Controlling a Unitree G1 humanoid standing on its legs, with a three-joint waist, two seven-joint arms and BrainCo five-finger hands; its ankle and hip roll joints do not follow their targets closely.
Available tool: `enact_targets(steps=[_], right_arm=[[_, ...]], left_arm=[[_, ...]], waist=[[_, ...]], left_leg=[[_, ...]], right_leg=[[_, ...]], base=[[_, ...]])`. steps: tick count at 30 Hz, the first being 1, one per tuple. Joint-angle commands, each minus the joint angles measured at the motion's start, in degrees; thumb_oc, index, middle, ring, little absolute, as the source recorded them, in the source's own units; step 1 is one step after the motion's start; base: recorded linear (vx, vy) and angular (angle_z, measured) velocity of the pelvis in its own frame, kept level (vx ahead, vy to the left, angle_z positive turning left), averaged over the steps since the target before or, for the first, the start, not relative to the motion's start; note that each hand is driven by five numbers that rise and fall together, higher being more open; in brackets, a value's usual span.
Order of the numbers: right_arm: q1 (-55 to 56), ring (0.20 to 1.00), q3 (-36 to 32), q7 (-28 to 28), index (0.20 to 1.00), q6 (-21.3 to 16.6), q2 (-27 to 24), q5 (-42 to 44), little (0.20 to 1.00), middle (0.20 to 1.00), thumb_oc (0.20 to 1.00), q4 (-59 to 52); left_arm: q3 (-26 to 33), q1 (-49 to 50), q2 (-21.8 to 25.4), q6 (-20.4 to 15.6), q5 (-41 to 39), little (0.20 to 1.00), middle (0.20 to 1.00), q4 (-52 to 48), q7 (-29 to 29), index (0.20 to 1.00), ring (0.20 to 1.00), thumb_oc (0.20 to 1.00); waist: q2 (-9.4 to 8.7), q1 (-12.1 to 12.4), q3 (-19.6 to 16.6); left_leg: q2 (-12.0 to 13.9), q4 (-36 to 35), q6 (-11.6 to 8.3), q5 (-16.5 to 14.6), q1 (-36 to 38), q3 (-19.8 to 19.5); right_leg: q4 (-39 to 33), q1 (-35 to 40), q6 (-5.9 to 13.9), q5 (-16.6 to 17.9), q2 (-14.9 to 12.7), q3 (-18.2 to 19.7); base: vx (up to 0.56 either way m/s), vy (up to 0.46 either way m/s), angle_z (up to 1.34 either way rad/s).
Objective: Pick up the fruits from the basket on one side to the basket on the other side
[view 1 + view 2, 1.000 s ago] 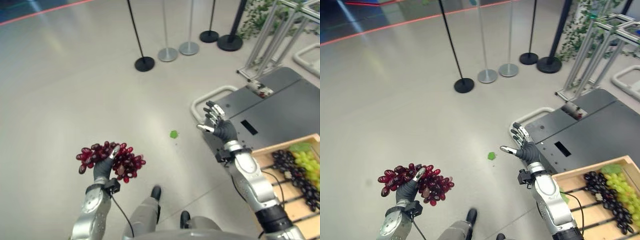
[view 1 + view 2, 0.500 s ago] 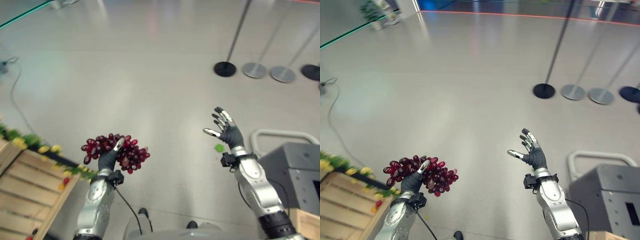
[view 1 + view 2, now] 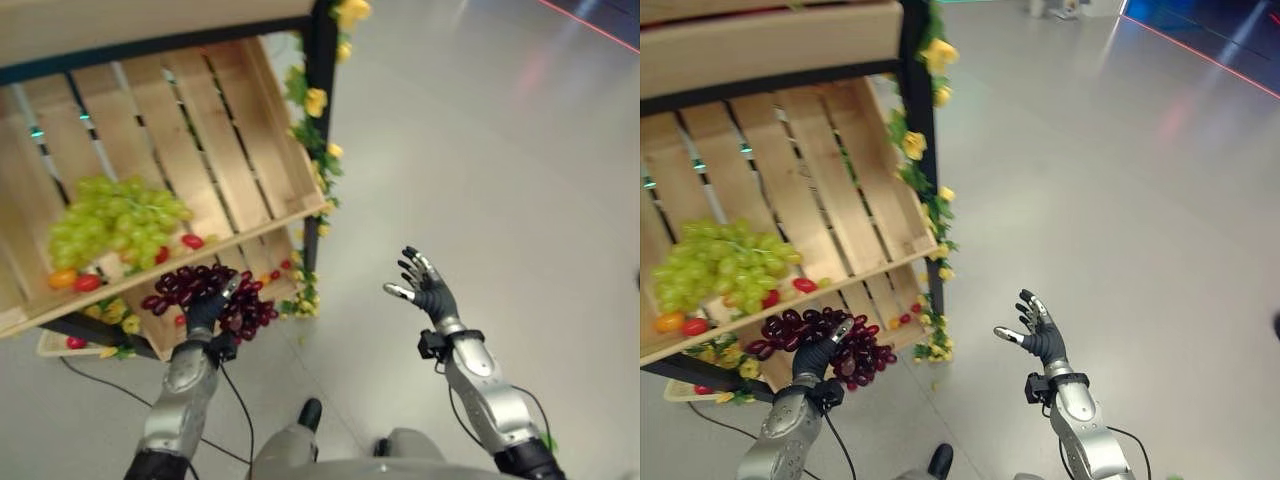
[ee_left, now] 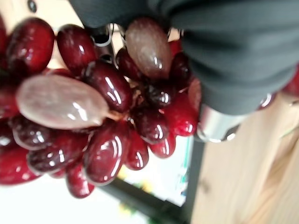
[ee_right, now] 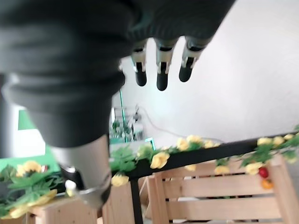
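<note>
Glossy, smooth-skinned red grapes [image 4: 93, 116] in the left robot hand [image 3: 205, 312] with its matt ribbed dark cover, against a crate [image 3: 215, 160] of pale, matt slatted wood at upper left, framed by a black post [image 3: 318, 100], above a smooth, faintly reflective grey floor [image 3: 500, 150].

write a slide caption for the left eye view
Left hand carries a bunch of dark red grapes toward a slatted wooden crate holding green grapes; right hand open.
</note>
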Motion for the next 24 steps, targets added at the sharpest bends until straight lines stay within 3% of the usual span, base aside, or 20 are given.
enact_targets(steps=[1,2,3,4,5,8,9,10,11,12,13,14,15,16,17,18,19,21,24], right_arm=[[-1.73,1.0,-4.23,-0.79,1.0,-3.17,-1.72,2.72,1.0,1.0,1.0,-1.76],[-1.72,1.0,-4.23,-0.79,1.0,-3.17,-1.72,2.72,1.0,1.0,1.0,-1.77],[1.09,1.0,-4.74,0.61,1.0,-2.31,-2.38,1.73,1.0,1.0,1.0,-3.61],[0.74,1.0,-3.73,1.15,1.0,-2.61,-3.01,0.95,1.0,1.0,1.0,-3.37],[0.74,1.0,-3.68,1.15,1.0,-2.66,-3.04,0.95,1.0,1.0,1.0,-3.32],[-0.58,1.0,-3.96,1.55,1.0,-3.14,-3.44,1.63,1.0,1.0,1.0,-2.65],[-1.45,1.0,-3.54,1.87,1.0,-3.01,-3.85,2.07,1.0,1.0,1.0,-2.18],[-1.48,1.0,-3.57,1.88,1.0,-3.03,-3.86,2.09,1.0,1.0,1.0,-2.17],[-1.94,1.0,-4.04,1.61,1.0,-2.89,-4.62,1.68,1.0,1.0,1.0,-1.95],[-2.47,1.0,-4.35,1.15,1.0,-2.69,-4.62,1.46,1.0,1.0,1.0,-1.79],[-2.54,1.0,-4.36,1.15,1.0,-2.69,-4.61,1.46,1.0,1.0,1.0,-1.77],[-2.39,1.0,-4.8,0.75,1.0,-2.33,-4.67,1.26,1.0,1.0,1.0,-1.08],[-2.31,1.0,-4.94,0.65,1.0,-2.3,-4.83,0.91,1.0,1.0,1.0,-0.44],[-2.34,1.0,-4.93,0.65,1.0,-2.31,-4.83,0.9,1.0,1.0,1.0,-0.42],[-1.9,1.0,-5.34,0.5,1.0,-2.3,-4.72,0.69,1.0,1.0,1.0,0.67],[-1.89,1.0,-5.33,0.5,1.0,-2.31,-4.72,0.69,1.0,1.0,1.0,0.68],[-1.45,1.0,-5.86,-0.09,1.0,-2.36,-5.05,0.15,1.0,1.0,1.0,1.48],[-1.06,1.0,-5.94,0.51,1.0,-2.02,-4.78,-0.84,1.0,1.0,1.0,2.36],[-0.55,1.0,-6.69,1.28,1.0,-1.5,-4.68,-0.69,1.0,1.0,1.0,2.32]], left_arm=[[0.17,-3.28,1.36,-4.26,1.67,0.2,0.2,-6.81,-1.74,0.2,0.2,0.2],[0.18,-3.28,1.37,-4.26,1.67,0.2,0.2,-6.8,-1.74,0.2,0.2,0.2],[-0.06,-1.55,0.98,-4.25,2.37,0.2,0.2,-6.39,-4.09,0.2,0.2,0.2],[0.23,-0.14,0.46,-4.58,2.29,0.2,0.2,-6.97,-4.65,0.2,0.2,0.2],[0.27,-0.04,0.43,-4.55,2.31,0.2,0.2,-7.06,-4.66,0.2,0.2,0.2],[2.58,3.35,-0.83,-4.95,1.14,0.2,0.2,-10.3,-5.78,0.2,0.2,0.2],[4.09,5.35,-1.71,-5.32,-0.65,0.2,0.2,-11.88,-5.64,0.2,0.2,0.2],[4.09,5.36,-1.71,-5.28,-0.65,0.2,0.2,-11.95,-5.64,0.2,0.2,0.2],[4.45,5.13,-2.29,-5.33,-1.67,0.2,0.2,-13.06,-5.54,0.2,0.2,0.2],[5.04,5.44,-2.45,-5.0,-1.79,0.2,0.2,-13.83,-5.41,0.2,0.2,0.2],[5.06,5.43,-2.45,-4.93,-1.78,0.2,0.2,-13.92,-5.4,0.2,0.2,0.2],[6.32,6.43,-2.81,-4.89,-2.45,0.2,0.2,-15.16,-5.83,0.2,0.2,0.2],[7.16,7.29,-2.96,-4.94,-3.02,0.2,0.2,-16.19,-6.23,0.2,0.2,0.2],[7.19,7.33,-2.96,-4.89,-3.03,0.2,0.2,-16.28,-6.23,0.2,0.2,0.2],[7.78,8.38,-2.77,-4.79,-2.85,0.2,0.2,-17.51,-6.32,0.2,0.2,0.2],[7.78,8.4,-2.77,-4.78,-2.85,0.2,0.2,-17.53,-6.32,0.2,0.2,0.2],[7.62,8.52,-1.74,-4.83,-2.71,0.2,0.2,-18.8,-6.41,0.2,0.2,0.2],[7.36,8.07,-1.45,-4.73,-2.56,0.2,0.2,-19.78,-7.26,0.2,0.2,0.2],[7.62,7.66,-0.72,-4.85,-2.16,0.2,0.2,-20.96,-8.19,0.2,0.2,0.2]], waist=[[-1.44,-3.74,0.88],[-1.47,-3.86,0.89],[-1.74,-4.63,0.01],[-0.87,-3.97,-0.57],[-1.11,-4.1,-0.65],[0.95,-1.75,-1.96],[2.12,0.23,-2.18],[1.85,0.09,-2.22],[1.85,1.41,-1.08],[1.64,1.88,-1.08],[1.43,1.89,-1.18],[1.22,3.21,-1.17],[1.19,3.84,-1.11],[1.04,3.79,-1.13],[0.53,4.16,-1.21],[0.49,4.17,-1.15],[0.64,3.97,-0.24],[1.35,4.27,-0.86],[0.94,4.38,-1.43]], left_leg=[[-2.57,-0.96,-4.51,-7.56,12.33,-7.57],[-2.61,-0.98,-4.52,-7.48,12.33,-7.69],[-3.54,0.57,-6.47,-9.4,13.28,-7.76],[-3.59,2.9,-6.99,-9.79,13.76,-6.81],[-3.95,2.86,-7.03,-9.36,13.54,-6.87],[-5.69,7.55,-8.94,-7.3,12.22,-5.35],[-6.68,12.21,-10.66,-5.53,10.21,-3.97],[-7.03,12.06,-10.73,-5.03,10.01,-4.08],[-10.44,21.51,-14.16,-2.62,4.54,1.48],[-9.73,20.3,-14.27,-2.62,1.59,5.33],[-9.91,20.01,-14.33,-2.18,1.4,5.38],[-6.19,19.31,-13.45,-3.47,-0.83,8.19],[-2.88,16.85,-11.87,-6.68,-1.13,8.5],[-3.0,16.45,-11.91,-6.27,-1.1,8.48],[1.68,8.72,-10.33,-6.62,-1.62,7.19],[1.7,8.49,-10.35,-6.52,-1.44,7.19],[6.54,3.86,-10.46,-2.64,-2.18,8.13],[8.87,-2.95,-11.13,-0.07,-1.01,6.94],[8.48,-3.09,-11.64,-0.07,-0.56,7.35]], right_leg=[[-8.17,1.46,0.04,7.49,3.27,7.76],[-8.31,1.53,0.07,7.56,3.17,7.67],[-10.41,3.89,0.08,9.22,0.53,6.99],[-10.77,5.84,-0.55,9.06,1.01,6.09],[-11.16,5.81,-0.4,9.51,0.62,6.16],[-15.15,9.78,-1.98,9.26,0.62,4.32],[-17.37,13.38,-2.48,8.13,0.23,2.51],[-17.61,13.28,-2.35,8.46,-0.18,2.46],[-18.79,16.51,-2.79,7.81,-1.64,0.42],[-18.96,17.58,-2.94,7.15,-1.85,-0.87],[-19.0,17.32,-2.87,7.37,-2.09,-0.81],[-20.14,19.34,-2.73,6.65,-3.45,-2.49],[-20.59,20.48,-2.47,5.99,-4.04,-3.15],[-20.61,20.37,-2.44,6.16,-4.21,-3.16],[-20.7,20.89,-1.91,5.66,-5.14,-3.54],[-20.7,20.96,-1.93,5.65,-5.16,-3.53],[-19.61,20.72,-1.65,4.68,-4.93,-4.45],[-19.09,20.99,-1.2,3.63,-4.25,-4.01],[-17.79,21.12,-0.94,2.94,-5.27,-4.66]], base=[[0.31,-0.016,1.97],[0.25,-0.145,2.18],[0.37,-0.169,2.22],[0.35,-0.165,1.89],[0.22,-0.035,0.66],[0.23,-0.062,-0.08],[0.21,-0.064,0.06],[0.15,-0.039,0.3],[0.0,-0.065,0.5],[0.01,-0.067,0.57],[0.04,-0.075,0.7],[0.1,0.007,0.87],[0.1,0.006,0.82],[0.14,0.067,0.85],[0.09,0.043,0.55],[0.13,0.088,0.5],[0.06,0.073,0.14],[0.1,0.157,-0.02],[0.08,0.081,-0.07]])
